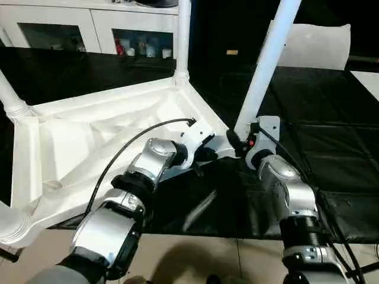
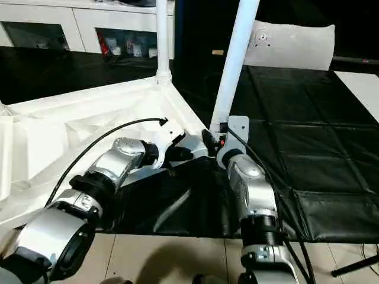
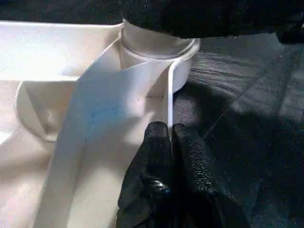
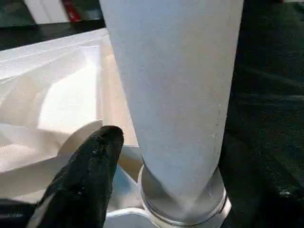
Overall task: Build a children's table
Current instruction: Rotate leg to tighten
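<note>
Two silver robot arms are reaching toward an upside-down white plastic children's table, which is lying on a black mat with its ribbed underside facing up. The left end effector is pinching the thin raised rim of the table near one corner, its two black fingers pressed almost together on either side of that edge. Just beyond it, a long white tapered leg is standing in the round corner socket, leaning slightly to the right. The right end effector is sitting at the foot of this leg; one black finger is showing just beside the tube with a gap between them, so the jaws are standing open and not gripping it. Another leg is standing upright in the far corner socket. White glass-door cabinets are lining the background, and a flat white sheet is lying at the mat's far right.
</note>
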Tool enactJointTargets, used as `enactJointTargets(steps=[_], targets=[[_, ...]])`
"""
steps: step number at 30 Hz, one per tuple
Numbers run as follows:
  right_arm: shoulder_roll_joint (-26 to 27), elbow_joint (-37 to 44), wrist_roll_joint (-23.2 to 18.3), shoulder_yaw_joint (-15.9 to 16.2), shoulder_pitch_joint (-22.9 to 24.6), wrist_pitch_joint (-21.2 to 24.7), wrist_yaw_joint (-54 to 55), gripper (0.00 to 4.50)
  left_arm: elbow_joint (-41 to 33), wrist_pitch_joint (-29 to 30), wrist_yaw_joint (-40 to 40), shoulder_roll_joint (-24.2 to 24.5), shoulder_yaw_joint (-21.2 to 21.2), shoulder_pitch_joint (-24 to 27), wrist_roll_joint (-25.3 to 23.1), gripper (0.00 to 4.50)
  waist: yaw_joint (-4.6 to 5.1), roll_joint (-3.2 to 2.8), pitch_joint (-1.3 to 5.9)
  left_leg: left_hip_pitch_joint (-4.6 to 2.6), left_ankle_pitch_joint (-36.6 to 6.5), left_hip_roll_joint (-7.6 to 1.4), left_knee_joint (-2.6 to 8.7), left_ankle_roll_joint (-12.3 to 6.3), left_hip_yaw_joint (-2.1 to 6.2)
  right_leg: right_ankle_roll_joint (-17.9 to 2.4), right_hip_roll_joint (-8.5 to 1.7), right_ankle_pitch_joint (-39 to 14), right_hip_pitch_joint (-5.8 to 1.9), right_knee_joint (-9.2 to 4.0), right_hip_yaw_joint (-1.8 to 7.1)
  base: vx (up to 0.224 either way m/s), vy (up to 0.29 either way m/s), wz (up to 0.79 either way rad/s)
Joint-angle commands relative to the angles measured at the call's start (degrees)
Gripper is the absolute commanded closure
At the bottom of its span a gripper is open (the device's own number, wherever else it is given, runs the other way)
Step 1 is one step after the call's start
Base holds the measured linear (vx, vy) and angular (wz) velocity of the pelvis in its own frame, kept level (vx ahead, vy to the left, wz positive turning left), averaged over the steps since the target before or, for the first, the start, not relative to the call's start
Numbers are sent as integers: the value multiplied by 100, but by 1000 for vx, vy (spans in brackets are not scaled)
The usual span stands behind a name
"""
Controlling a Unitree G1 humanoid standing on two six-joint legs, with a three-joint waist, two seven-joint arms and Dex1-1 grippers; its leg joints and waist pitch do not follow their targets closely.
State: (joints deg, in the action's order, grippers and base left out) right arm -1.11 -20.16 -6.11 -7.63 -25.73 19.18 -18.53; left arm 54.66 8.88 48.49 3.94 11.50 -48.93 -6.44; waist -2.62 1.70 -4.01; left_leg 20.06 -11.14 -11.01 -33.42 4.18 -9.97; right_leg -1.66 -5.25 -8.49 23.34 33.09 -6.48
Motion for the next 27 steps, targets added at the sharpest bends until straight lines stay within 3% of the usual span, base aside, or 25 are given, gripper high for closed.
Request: enactJointTargets(steps=[1,4,7,8,10,18,22,23,26,27], targets=[[26,220,-229,462,60,-68,-620,93,-211,-249,233,-37,78,46,57,450,-37,-3,424,11,-783,-195,375,-503,46,-1062,-383,-1453,-383,-383,327,0,0,0],[-337,434,-316,471,206,-172,-1216,64,-229,-346,500,205,124,103,15,450,-44,8,434,15,-774,-199,362,-555,38,-1111,-386,-1385,-395,-367,334,0,0,0],[-1101,779,-473,619,503,-252,-2357,51,-275,-616,1076,525,180,174,39,450,-76,6,440,14,-718,-222,356,-642,41,-1154,-386,-1243,-397,-341,337,0,0,0],[-1296,837,-521,640,570,-280,-2627,35,-287,-715,1254,598,226,198,51,450,-75,34,443,21,-714,-215,349,-633,35,-1137,-380,-1281,-403,-344,333,0,0,0],[-1447,874,-564,653,617,-290,-2836,13,-291,-769,1384,654,262,214,55,450,-97,19,440,10,-747,-214,347,-624,36,-1143,-391,-1420,-400,-362,330,0,0,0],[-2775,963,-768,904,880,-502,-4688,2,-427,-1665,3168,1260,633,385,108,450,-243,41,444,-15,-855,-248,339,-585,24,-1114,-397,-1595,-380,-359,334,0,0,0],[-2845,957,-889,947,869,-479,-4930,2,-439,-1823,3495,1378,713,389,119,450,-299,29,450,-21,-869,-264,336,-532,16,-1095,-402,-1683,-363,-354,323,0,0,0],[-2878,917,-912,1031,834,-535,-5131,30,-474,-1903,3793,1463,764,388,154,450,-316,40,452,-14,-858,-267,337,-492,19,-1094,-400,-1672,-365,-341,320,0,0,0],[-2888,864,-915,1113,786,-597,-5268,40,-502,-2009,4023,1540,839,389,147,450,-333,27,461,-21,-829,-281,337,-470,19,-1144,-403,-1530,-355,-314,330,0,0,0],[-2875,837,-930,1225,720,-594,-5397,50,-517,-2131,4202,1597,929,386,113,450,-350,50,461,-31,-836,-288,339,-461,17,-1163,-410,-1509,-351,-309,331,0,0,0]])
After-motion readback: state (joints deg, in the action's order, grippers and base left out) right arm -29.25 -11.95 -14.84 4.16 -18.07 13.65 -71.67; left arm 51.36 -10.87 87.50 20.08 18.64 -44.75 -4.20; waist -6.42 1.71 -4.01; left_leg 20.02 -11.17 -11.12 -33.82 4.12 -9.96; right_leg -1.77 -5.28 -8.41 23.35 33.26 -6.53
